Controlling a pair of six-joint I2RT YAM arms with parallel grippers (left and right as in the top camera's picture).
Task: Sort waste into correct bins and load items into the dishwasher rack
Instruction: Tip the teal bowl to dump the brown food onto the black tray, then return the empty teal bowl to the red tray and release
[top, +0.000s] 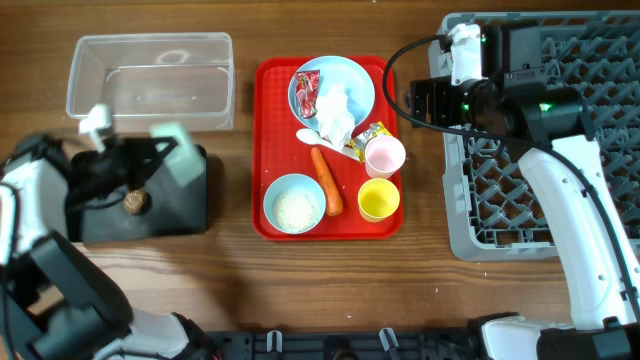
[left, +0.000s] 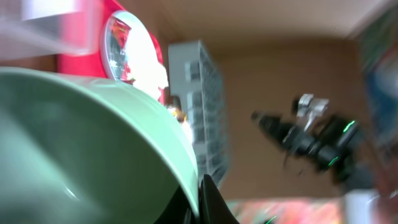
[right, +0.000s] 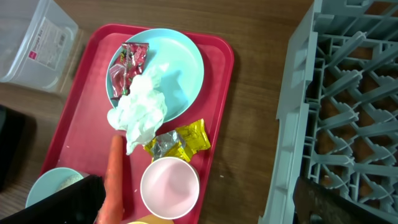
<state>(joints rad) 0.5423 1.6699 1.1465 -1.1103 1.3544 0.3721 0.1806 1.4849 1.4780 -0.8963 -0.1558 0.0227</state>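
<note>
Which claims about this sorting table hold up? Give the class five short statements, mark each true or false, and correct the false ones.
1. The orange carrot lies on the red tray. True.
2. The pink cup stands in the grey rack. False: it stands on the red tray, beside the yellow cup.
3. A small brown lump lies in the black tray. True.
4. The crumpled tissue is in the clear tub. False: it lies on the blue plate.
5. The right claw is open. True.
</note>
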